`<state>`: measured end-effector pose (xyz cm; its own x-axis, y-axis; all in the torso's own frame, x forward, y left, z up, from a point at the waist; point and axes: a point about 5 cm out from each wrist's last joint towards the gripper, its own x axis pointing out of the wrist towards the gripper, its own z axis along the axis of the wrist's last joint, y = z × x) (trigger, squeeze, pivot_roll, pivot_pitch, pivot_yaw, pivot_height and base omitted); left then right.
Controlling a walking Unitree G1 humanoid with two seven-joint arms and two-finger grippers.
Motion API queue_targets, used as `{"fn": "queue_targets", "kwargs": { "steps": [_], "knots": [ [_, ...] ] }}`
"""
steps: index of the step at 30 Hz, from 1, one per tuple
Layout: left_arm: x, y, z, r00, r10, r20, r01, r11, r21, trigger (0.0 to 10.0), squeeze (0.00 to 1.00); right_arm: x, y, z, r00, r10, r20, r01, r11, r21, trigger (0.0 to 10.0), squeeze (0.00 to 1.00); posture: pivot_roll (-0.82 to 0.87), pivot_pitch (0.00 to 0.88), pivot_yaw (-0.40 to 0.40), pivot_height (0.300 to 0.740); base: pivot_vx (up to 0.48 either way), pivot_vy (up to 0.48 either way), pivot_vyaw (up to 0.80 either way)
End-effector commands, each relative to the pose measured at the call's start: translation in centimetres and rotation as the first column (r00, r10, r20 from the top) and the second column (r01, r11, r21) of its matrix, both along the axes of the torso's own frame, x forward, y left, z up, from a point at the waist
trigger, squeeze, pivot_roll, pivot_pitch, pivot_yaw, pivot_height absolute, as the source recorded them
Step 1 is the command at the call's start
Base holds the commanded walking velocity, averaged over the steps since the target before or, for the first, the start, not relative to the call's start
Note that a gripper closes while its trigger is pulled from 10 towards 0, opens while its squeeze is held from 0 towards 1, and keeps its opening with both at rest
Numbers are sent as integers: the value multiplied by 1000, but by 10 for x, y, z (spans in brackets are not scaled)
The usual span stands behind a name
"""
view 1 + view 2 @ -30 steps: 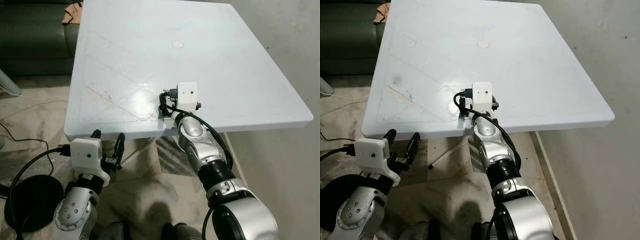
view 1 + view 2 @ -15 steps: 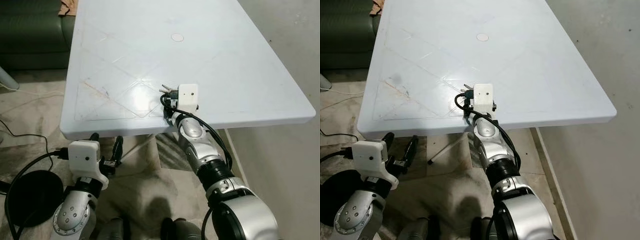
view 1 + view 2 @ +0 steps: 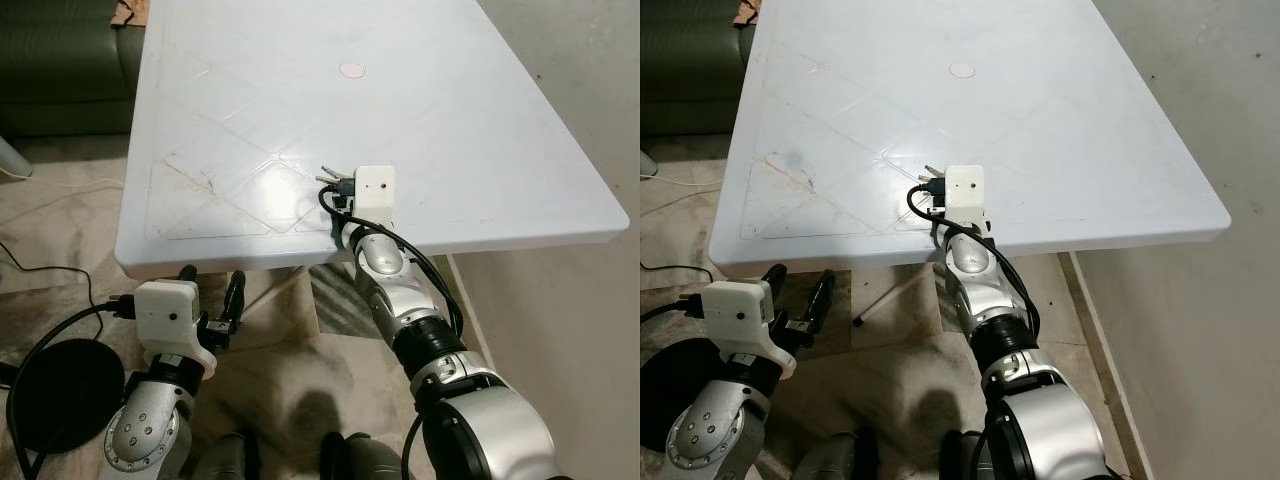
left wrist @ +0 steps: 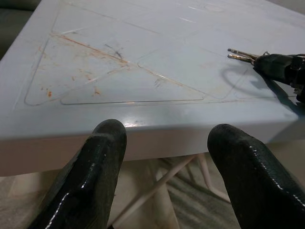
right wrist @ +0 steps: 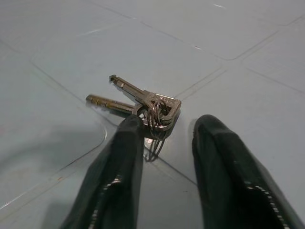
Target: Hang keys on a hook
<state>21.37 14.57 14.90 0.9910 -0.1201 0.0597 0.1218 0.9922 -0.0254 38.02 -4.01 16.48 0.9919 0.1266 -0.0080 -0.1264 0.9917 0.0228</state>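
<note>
A white plastic table [image 3: 420, 120] stands in front of me on a pale stone floor [image 3: 60, 210], with a dark green sofa [image 3: 60, 60] behind its far left corner and a plain wall to my right. The tabletop is scuffed with faint reddish marks near my side.

The keys [image 5: 145, 106] lie flat on the table near its front edge, a small bunch on a ring with two blades fanned out. My right gripper [image 5: 164, 143] is low over the tabletop with its fingers spread a little, one tip right against the key ring and the other just beside it, so the ring sits at the mouth of the gap. Nothing is clamped yet. My left gripper [image 4: 174, 162] is just in front of the table edge, fingers wide apart and empty.

I judge this to be the pickup step, the very start of the job. Next I need to slide forward slightly so the ring is squarely between the fingertips, then close on it. The keys are thin and flat on a slick surface, so they could skid away or slip out. I see no hook from here, so finding one comes after the lift.
</note>
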Motion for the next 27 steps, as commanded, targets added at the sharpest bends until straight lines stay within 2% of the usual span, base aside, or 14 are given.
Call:
{"fn": "queue_targets", "kwargs": {
  "steps": [1, 27],
  "knots": [
    [-2, 0, 0, 1000, 5, -11, -5, 1000, 7, 10000, 0, -2, 14, 4, 1000, 21, 5, -21, 1000, 14, 0, 0, 88, 253, -120, 724, 0, 0, 0],
    [-2, 0, 0, 1000, 11, -8, -10, 1000, 6, 10000, 0, -2, 14, 4, 999, 31, 25, -31, 999, 11, 0, 0, 86, 253, -119, 724, 0, 0, 0]
  ]
}}
